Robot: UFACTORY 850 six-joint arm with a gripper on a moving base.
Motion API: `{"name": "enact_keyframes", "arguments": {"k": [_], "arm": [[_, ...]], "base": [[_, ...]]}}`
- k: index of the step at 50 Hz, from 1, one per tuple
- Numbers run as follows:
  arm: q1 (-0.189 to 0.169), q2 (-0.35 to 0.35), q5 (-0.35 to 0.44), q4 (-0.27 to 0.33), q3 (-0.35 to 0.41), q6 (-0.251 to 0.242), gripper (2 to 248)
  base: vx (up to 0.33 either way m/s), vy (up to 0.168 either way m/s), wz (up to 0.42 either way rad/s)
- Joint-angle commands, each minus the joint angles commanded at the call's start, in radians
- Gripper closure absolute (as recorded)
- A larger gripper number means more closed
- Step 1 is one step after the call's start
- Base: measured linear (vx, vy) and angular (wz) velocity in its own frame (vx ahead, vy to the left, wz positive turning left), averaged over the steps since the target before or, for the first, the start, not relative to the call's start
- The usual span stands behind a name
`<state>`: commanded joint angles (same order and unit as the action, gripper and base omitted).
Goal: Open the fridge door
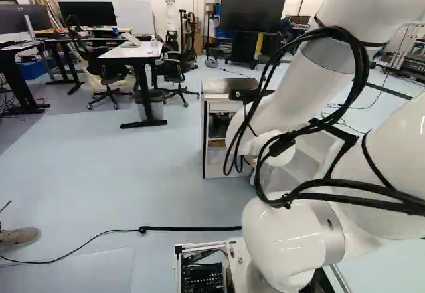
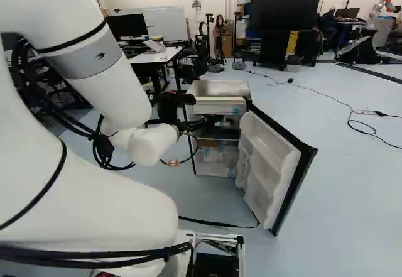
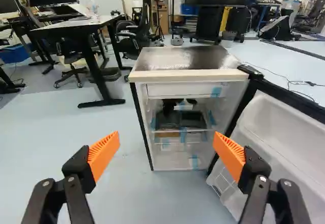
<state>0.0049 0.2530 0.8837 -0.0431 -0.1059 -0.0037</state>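
Hand (image 2: 188, 125) of yours: fingers spread wide apart, orange pads (image 3: 104, 155) slanting toward each other, aimed at the fridge. Fridge (image 3: 177, 76) upright on the floor (image 3: 127, 193), ahead of the fingertips; seen down your wrist view, it sits between the two fingers, well past them.

Fridge door (image 3: 284, 132): swung wide open. You have it to one side of the hand, its pale, moulded inner face turned toward you, the lower part passing behind the nearer finger. In your right base view it stands to the right of the fridge, out at an angle (black outer edge, easy to pick out).

Interior visible to you: a wire shelf (image 3: 170, 131) with dark items on it, too shadowed to name, and scraps of blue tape (image 3: 217, 91) on the pale lining. Cabinet top dark and shiny, with a pale front edge.

Around: a desk (image 1: 129, 52) farther back, at the left in your left base view; a large screen (image 1: 252, 8) beyond the fridge. Black cables (image 1: 358, 60) loop along your arm.
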Motion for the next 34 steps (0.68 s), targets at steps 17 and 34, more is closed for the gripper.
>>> {"name": "enact_keyframes", "arguments": {"k": [17,34], "arm": [[-0.004,0.022,-0.009,0.037,0.016,0.003,3],[-0.005,0.026,-0.011,0.043,0.019,0.004,3]], "base": [[0.0,0.0,0.0],[0.0,0.0,0.0]]}}
